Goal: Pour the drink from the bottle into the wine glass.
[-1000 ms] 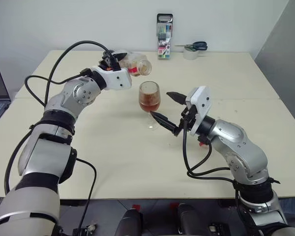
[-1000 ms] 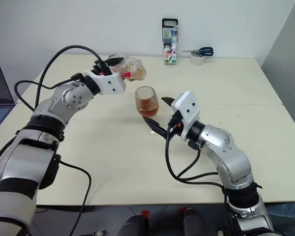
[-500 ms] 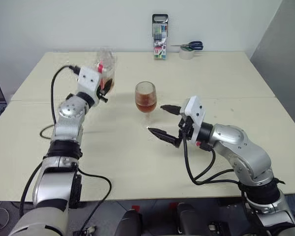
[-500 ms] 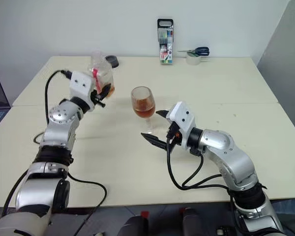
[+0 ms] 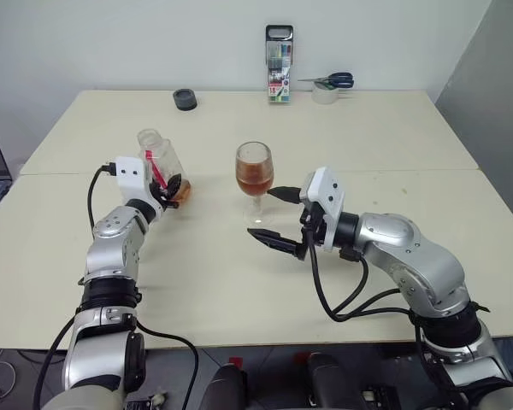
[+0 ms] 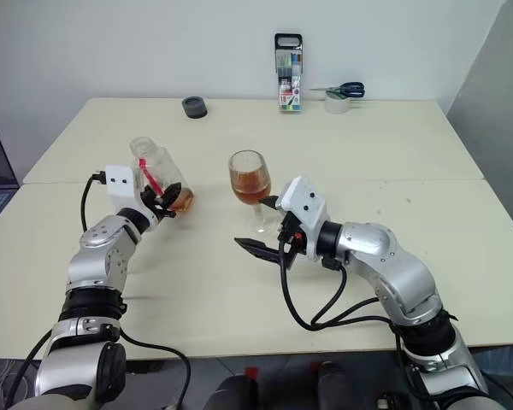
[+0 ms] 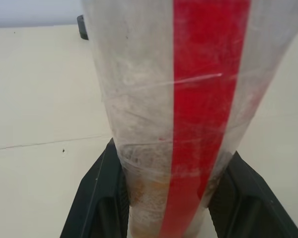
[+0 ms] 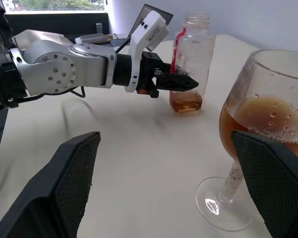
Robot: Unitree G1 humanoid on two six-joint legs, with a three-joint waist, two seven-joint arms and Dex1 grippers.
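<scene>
Left hand (image 5: 169,190) clamped on bottle (image 5: 160,165), now upright and lowered toward table's (image 5: 393,128) left side, no longer tipped over glass (image 5: 255,180) mid-table. Right hand (image 5: 271,216) spread beside glass.

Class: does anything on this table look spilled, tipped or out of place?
Nothing stands out. The wine glass stands upright with drink inside, the bottle is upright in the left gripper, and no spill shows on the table.
</scene>
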